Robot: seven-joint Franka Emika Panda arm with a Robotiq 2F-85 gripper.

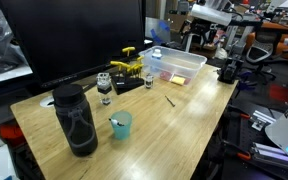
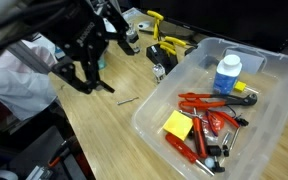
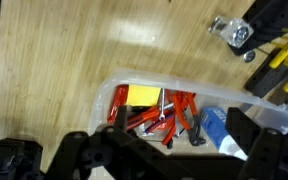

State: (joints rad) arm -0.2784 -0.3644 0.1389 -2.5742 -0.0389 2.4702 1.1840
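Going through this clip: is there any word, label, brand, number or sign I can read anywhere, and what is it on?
No text can be read in any view.
White bottle in the clear bin: it has a blue label, but the print is too blurred to read.
Black flask on the table: no lettering can be made out.

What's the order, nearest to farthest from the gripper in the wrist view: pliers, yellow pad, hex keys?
1. Pliers, mid bin, just ahead of the gripper.
2. Yellow pad, bin's left end.
3. Hex keys, outside the bin, top right.
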